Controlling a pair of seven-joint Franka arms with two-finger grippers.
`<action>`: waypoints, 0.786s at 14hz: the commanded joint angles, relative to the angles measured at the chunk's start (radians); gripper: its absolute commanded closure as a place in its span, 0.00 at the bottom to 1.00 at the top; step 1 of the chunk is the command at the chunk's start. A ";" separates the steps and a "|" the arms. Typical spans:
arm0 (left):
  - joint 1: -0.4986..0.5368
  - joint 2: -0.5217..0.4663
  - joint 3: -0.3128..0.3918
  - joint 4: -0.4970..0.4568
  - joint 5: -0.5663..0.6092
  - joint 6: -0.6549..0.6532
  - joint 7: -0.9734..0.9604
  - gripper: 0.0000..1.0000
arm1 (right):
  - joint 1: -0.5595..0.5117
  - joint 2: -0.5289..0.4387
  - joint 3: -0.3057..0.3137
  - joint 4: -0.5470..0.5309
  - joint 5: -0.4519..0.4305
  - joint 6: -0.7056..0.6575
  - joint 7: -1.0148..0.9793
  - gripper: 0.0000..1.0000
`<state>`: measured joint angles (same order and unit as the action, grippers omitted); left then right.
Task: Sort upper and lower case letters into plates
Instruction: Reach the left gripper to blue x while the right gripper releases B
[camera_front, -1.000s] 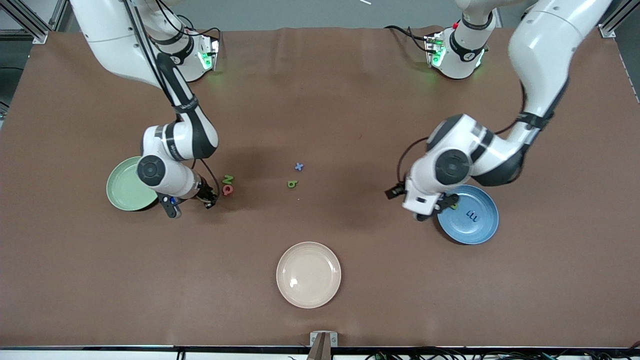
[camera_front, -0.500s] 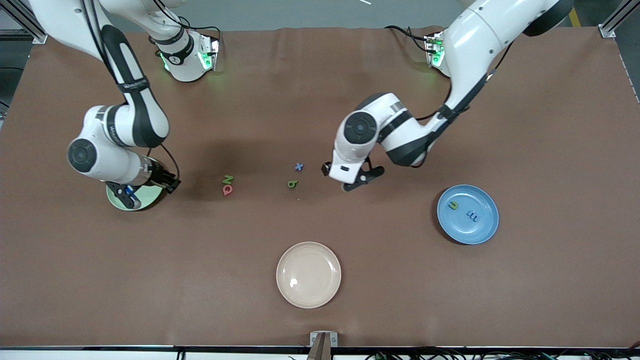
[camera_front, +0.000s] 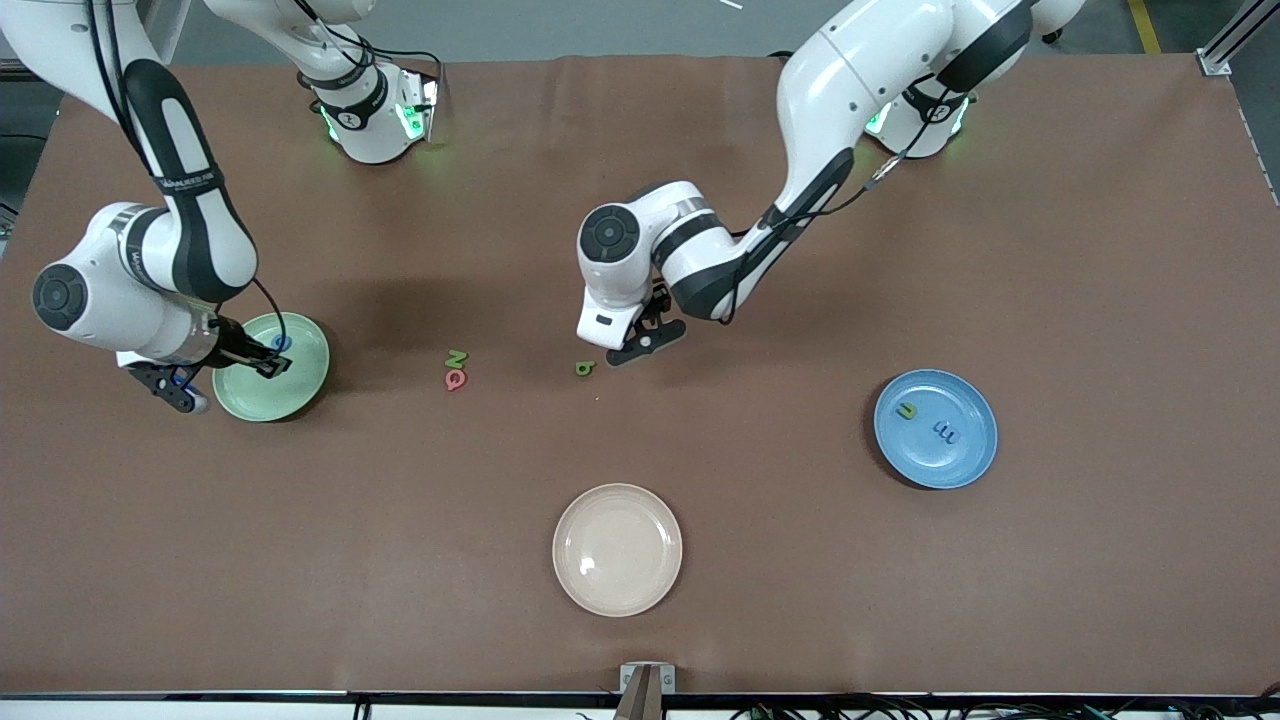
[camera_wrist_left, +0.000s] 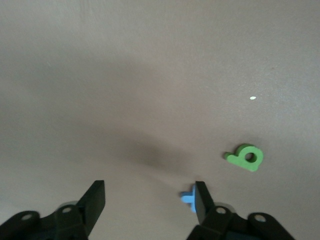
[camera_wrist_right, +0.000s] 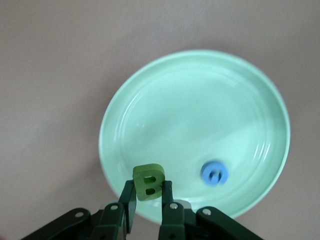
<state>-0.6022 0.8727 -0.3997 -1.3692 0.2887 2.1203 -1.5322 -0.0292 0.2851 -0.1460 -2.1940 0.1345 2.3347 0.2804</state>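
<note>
The pale mint green round plastic plate (camera_front: 300, 375) lies at the right arm's end of the table with a round blue letter (camera_wrist_right: 214, 173) in it; the medium blue round plastic plate (camera_front: 965, 440), at the left arm's end, holds a small green letter (camera_front: 907, 410) and a small blue letter (camera_front: 944, 431). The right gripper (camera_wrist_right: 148, 200), which stood beside the plate a second ago, now hangs over it, clamped on an upright green capital B (camera_wrist_right: 148, 181). The left gripper (camera_wrist_left: 150, 197) has crossed from the blue plate to mid-table, fingers apart and empty, one fingertip at the blue x-shaped letter (camera_wrist_left: 188, 196), beside the green lowercase b (camera_wrist_left: 245, 157). The green N (camera_front: 456, 358), red Q (camera_front: 455, 379) and cream-beige plate (camera_front: 575, 520) are unmoved.
</note>
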 joint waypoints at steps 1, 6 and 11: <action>-0.063 0.086 0.038 0.120 -0.022 0.001 -0.156 0.26 | -0.017 0.061 0.016 -0.013 -0.013 0.069 -0.055 0.97; -0.082 0.095 0.051 0.121 -0.023 0.036 -0.397 0.27 | -0.006 0.100 0.017 -0.030 -0.015 0.084 -0.056 0.91; -0.120 0.108 0.081 0.121 -0.023 0.084 -0.476 0.28 | 0.002 0.074 0.017 -0.030 -0.013 0.030 -0.046 0.00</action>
<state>-0.6785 0.9637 -0.3509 -1.2828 0.2814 2.1953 -1.9744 -0.0295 0.3995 -0.1299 -2.2052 0.1333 2.3970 0.2304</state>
